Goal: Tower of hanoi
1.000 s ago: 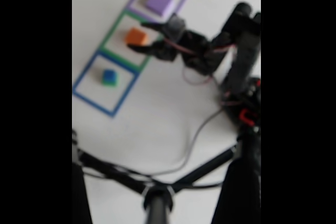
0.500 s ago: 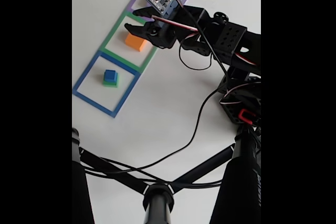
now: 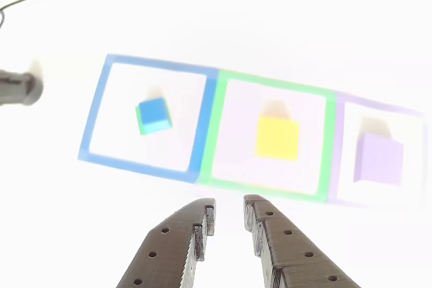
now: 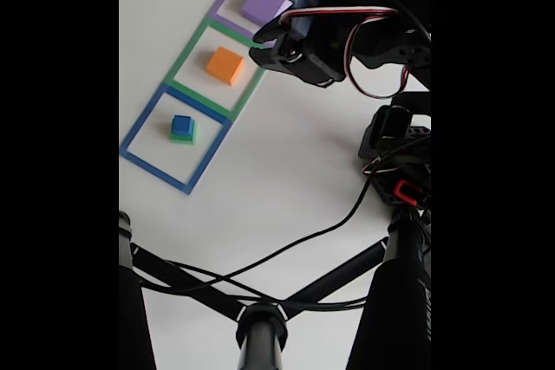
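Three foam blocks of the tower of hanoi sit apart, one in each taped square. The small blue cube (image 4: 181,123) (image 3: 153,113) rests on a thin green piece inside the blue outline. Inside the green outline lies the orange block (image 4: 225,65), washed out to yellow (image 3: 277,137) in the other view. The purple block (image 4: 265,4) (image 3: 380,158) is in the purple outline. My gripper (image 4: 257,46) (image 3: 229,210) hovers above the table beside the green square, slightly open, nothing between its fingers.
The arm's base (image 4: 401,162) stands at the right of the fixed view. A black cable (image 4: 303,240) crosses the white table. Black stand bars (image 4: 260,322) span the bottom. A dark cylinder (image 3: 17,87) pokes in at the other view's left edge.
The gripper has pulled back to the right, off the orange block, with its jaws narrower than half a second ago. The purple block is uncovered again. No block has moved.
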